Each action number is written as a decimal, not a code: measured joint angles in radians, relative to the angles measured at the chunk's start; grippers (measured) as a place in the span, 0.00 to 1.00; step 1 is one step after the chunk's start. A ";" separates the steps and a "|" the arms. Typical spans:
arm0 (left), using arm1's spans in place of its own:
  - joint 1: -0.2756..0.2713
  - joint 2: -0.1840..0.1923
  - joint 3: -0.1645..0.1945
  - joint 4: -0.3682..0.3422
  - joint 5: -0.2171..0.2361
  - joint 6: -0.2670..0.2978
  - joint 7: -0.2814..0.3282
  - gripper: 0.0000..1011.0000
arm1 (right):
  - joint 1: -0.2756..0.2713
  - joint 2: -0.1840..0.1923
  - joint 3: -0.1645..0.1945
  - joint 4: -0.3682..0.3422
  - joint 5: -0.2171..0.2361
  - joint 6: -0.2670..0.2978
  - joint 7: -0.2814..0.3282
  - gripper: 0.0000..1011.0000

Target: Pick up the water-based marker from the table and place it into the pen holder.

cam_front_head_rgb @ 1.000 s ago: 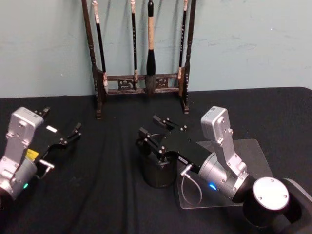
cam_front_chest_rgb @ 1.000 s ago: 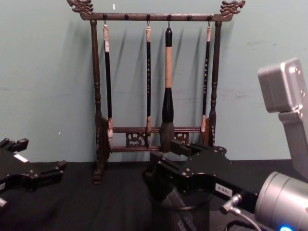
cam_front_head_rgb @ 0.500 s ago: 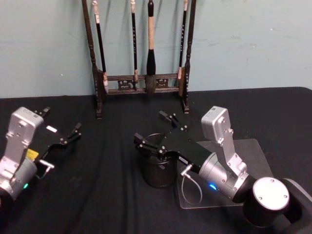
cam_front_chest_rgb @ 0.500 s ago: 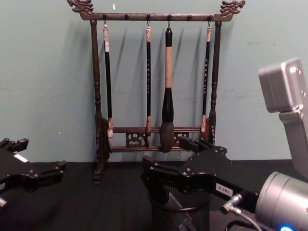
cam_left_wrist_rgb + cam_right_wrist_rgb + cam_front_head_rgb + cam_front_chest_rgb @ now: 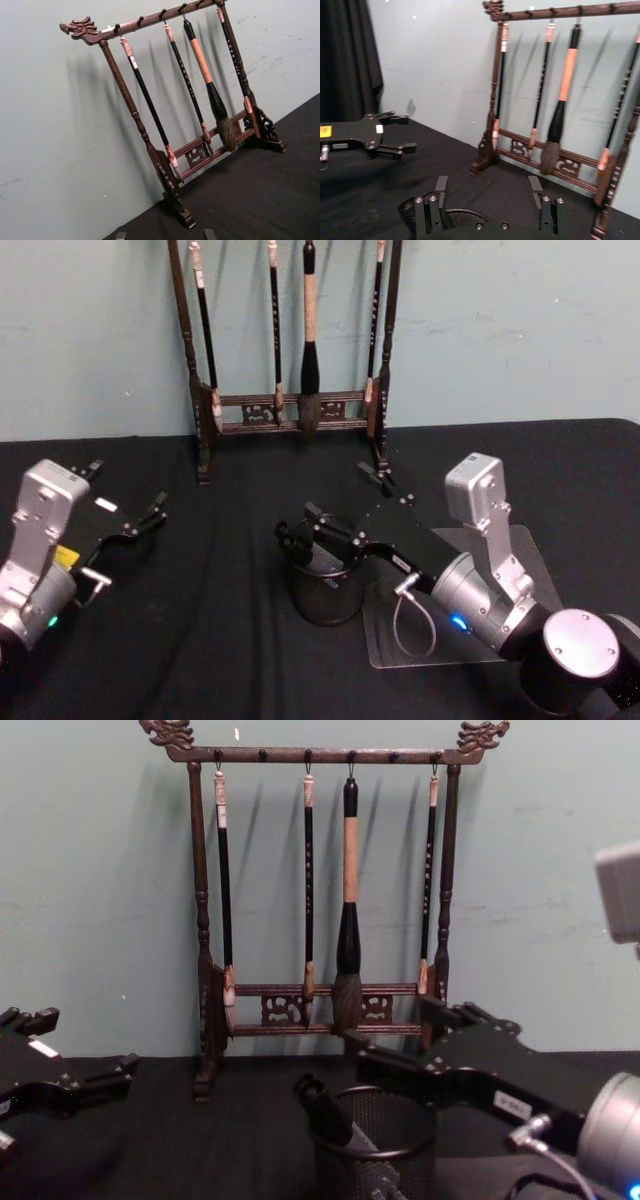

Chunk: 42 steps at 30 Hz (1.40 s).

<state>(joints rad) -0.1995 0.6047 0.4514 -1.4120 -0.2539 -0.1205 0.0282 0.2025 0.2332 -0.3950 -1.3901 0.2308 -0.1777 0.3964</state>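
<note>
marker [image 5: 322,1105] leans inside pen holder [image 5: 375,1145], so placed | right gripper [image 5: 345,505] beside holder, fingers spread, released | left gripper [image 5: 128,502] well left of holder, fingers apart, idle

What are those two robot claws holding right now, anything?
Nothing. The right gripper is open above the pen holder, where the marker leans on the rim. The left gripper is open too.

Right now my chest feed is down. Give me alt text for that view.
A dark marker leans inside the black mesh pen holder, its end above the rim. The open right gripper hangs beside and above the cup, the left gripper sits open at the left edge, and a wooden brush rack stands behind.
</note>
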 joint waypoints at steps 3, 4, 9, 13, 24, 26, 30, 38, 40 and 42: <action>0.000 0.000 0.000 0.000 0.000 0.000 0.000 1.00 | -0.023 0.006 0.027 -0.026 0.010 0.012 -0.026 0.99; 0.000 0.000 0.000 0.000 0.000 0.000 0.000 1.00 | -0.032 0.007 0.038 -0.034 0.010 0.017 -0.040 0.99; 0.000 0.000 0.000 0.000 0.000 0.000 0.000 1.00 | -0.053 0.005 0.061 -0.046 -0.007 0.024 -0.083 0.99; 0.000 0.000 0.000 0.000 0.000 0.000 0.000 1.00 | -0.065 0.000 0.077 -0.049 -0.041 0.017 -0.116 0.99; 0.000 0.000 0.000 0.000 0.000 0.000 0.000 1.00 | -0.068 -0.032 0.137 0.027 -0.063 -0.018 -0.145 0.99; 0.000 0.000 0.000 0.000 0.000 0.000 0.000 1.00 | -0.062 -0.041 0.147 0.053 -0.066 -0.022 -0.146 0.99; 0.000 0.000 0.000 0.000 0.000 0.000 0.000 1.00 | -0.055 -0.048 0.155 0.079 -0.068 -0.024 -0.144 0.99; 0.000 0.000 0.000 0.000 0.000 0.000 0.000 1.00 | -0.038 -0.060 0.156 0.135 -0.077 -0.024 -0.131 0.99; 0.000 0.000 0.000 0.000 0.000 0.000 0.000 1.00 | -0.037 -0.062 0.156 0.141 -0.078 -0.023 -0.129 0.99; 0.000 0.000 0.000 0.000 0.000 0.000 0.000 1.00 | -0.034 -0.064 0.156 0.152 -0.079 -0.023 -0.127 0.99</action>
<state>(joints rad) -0.1996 0.6047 0.4514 -1.4120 -0.2539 -0.1205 0.0282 0.1685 0.1688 -0.2389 -1.2376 0.1514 -0.2005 0.2690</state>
